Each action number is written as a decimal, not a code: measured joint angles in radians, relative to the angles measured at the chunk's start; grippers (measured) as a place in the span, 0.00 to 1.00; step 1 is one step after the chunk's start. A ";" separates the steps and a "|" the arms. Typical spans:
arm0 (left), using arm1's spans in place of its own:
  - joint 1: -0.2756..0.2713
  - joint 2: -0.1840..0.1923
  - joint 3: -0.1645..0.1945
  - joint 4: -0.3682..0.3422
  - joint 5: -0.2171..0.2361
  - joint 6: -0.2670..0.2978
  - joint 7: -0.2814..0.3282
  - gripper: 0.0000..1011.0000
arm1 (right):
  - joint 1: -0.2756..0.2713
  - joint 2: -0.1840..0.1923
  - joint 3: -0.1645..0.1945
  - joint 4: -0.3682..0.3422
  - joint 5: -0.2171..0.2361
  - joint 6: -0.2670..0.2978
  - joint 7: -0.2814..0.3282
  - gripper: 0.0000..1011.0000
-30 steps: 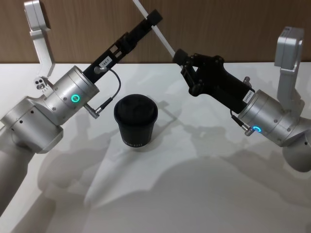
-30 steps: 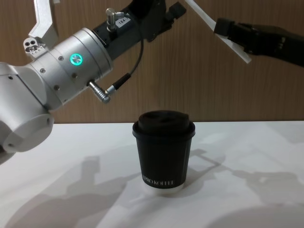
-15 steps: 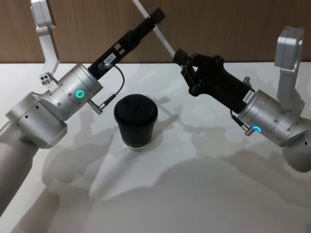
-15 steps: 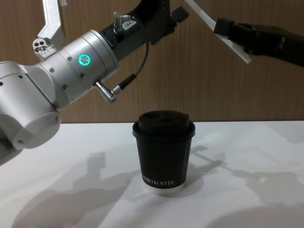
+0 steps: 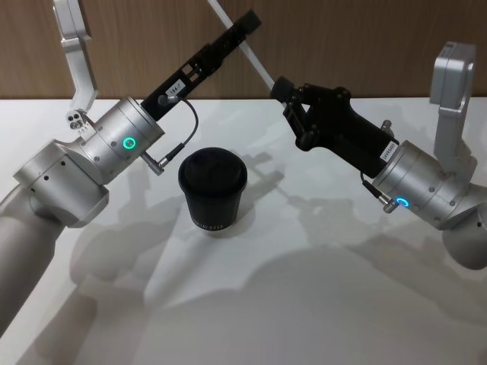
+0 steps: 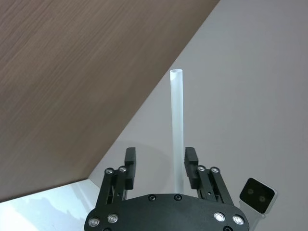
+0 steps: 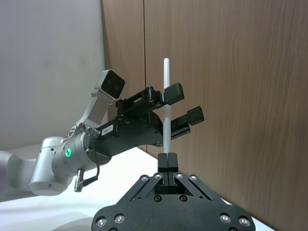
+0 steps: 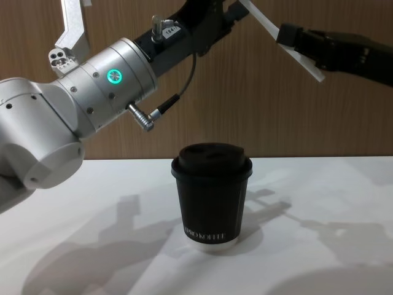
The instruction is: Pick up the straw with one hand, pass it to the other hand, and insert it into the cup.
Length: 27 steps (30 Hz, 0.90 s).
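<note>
The white straw (image 5: 255,61) slants up in the air above the table, well above the cup. My right gripper (image 5: 278,85), all black, is shut on the straw's lower part (image 7: 166,77). My left gripper (image 5: 247,21), the one with the white label, reaches up to the straw's upper part. Its fingers (image 6: 191,161) stand open on either side of the straw (image 6: 176,120), with a gap on one side. The black lidded cup (image 5: 213,188) stands upright on the table below both grippers (image 8: 212,196).
The white table (image 5: 304,289) spreads out around the cup. A brown wood-panel wall (image 8: 276,117) rises behind it. Both silver arms hang over the table, left and right of the cup.
My left arm has moved a little, bringing its open fingers around the straw. The right gripper, the straw and the cup have stayed put.
</note>
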 joint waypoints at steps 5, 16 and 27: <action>-0.006 0.000 0.004 0.009 -0.002 -0.006 -0.006 0.48 | 0.000 0.000 0.000 0.000 0.000 0.000 0.000 0.00; -0.013 0.000 0.008 0.024 -0.015 -0.010 -0.017 0.14 | 0.000 0.000 0.000 0.000 0.000 0.000 0.000 0.00; -0.015 0.003 0.006 0.032 -0.042 -0.009 -0.032 0.03 | 0.000 0.000 0.000 0.000 0.000 0.000 0.000 0.06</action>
